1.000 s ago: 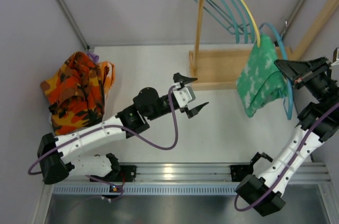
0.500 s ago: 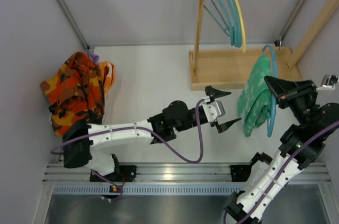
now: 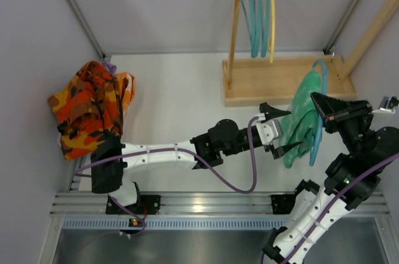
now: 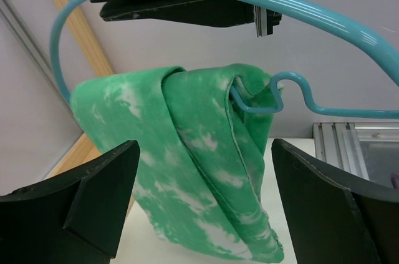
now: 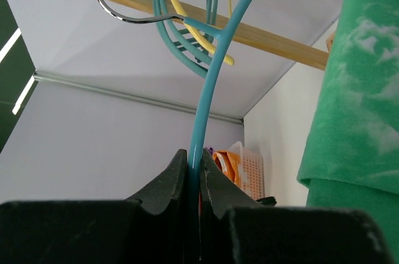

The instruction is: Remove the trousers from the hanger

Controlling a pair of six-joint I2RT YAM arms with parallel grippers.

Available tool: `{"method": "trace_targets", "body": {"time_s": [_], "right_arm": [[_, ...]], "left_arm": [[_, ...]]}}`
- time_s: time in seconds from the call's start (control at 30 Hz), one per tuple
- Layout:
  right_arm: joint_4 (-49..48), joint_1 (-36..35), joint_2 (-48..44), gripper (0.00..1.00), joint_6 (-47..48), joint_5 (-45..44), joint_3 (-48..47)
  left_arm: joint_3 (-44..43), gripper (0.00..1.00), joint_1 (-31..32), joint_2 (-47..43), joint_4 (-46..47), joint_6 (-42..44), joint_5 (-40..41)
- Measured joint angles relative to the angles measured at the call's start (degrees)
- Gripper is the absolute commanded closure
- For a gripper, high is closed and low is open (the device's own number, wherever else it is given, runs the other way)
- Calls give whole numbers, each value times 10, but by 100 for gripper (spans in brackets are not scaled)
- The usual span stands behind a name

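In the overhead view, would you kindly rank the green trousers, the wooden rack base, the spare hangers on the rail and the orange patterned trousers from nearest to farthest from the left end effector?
From the left end effector:
1. green trousers, right at its open fingers.
2. wooden rack base, just behind it.
3. spare hangers, up at the back.
4. orange patterned trousers, far left.

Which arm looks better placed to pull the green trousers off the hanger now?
Left. Its tool is open with a finger on each side of the green trousers, ready to close. The right tool is shut on the hanger, holding it up, so it is busy.
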State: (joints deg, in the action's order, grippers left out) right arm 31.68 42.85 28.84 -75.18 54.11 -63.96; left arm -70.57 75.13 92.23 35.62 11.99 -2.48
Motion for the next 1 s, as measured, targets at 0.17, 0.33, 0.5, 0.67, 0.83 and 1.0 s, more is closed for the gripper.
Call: {"method": "trace_targets", "body": {"time_s": [0.17,0.33,0.5,0.67,0.83,1.0], "right_arm": [[14,0,-3,100,-1,2,-31],[27,0,-2,100,-3,14,-58],[27,-7,11,100,7,13,-78],[26,-11,31,100,16,9,-81],[28,-12,36,100,16,13,-81],[28,-14,36,100,16,27,-81]], "left_arm": [[-19,9,7,20,3,-1,15],[-61,13,7,57,4,8,75],[-110,21,3,87,-14,-2,106],[-115,21,-17,88,-24,-16,99],[-86,21,-34,76,-10,-19,74],[-65,23,-47,64,9,-20,44]]}}
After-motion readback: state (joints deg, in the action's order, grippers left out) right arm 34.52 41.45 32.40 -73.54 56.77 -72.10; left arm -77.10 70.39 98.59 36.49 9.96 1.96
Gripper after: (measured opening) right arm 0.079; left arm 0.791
